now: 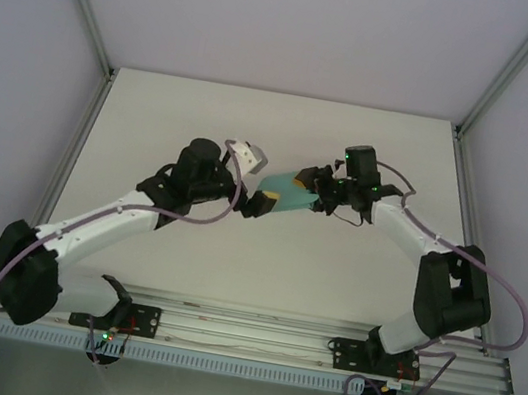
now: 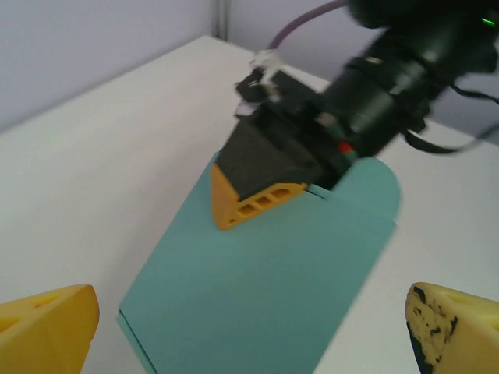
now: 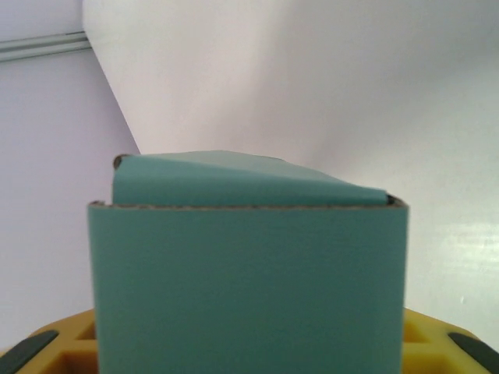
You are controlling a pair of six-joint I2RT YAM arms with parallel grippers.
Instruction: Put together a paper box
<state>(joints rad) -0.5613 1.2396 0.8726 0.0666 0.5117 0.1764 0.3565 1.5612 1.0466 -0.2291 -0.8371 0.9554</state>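
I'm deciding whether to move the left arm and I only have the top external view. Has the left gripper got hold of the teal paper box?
Observer: No. In the left wrist view the left gripper is open, with its yellow fingers wide on either side of the paper box and not touching it.
Operator: So what's holding it?
Observer: The right gripper. Its yellow-tipped finger lies on the box's upper face near the far end.
Operator: Is that end closed?
Observer: It seems not. In the right wrist view the end flap stands up past the front panel's raw edge, untucked.
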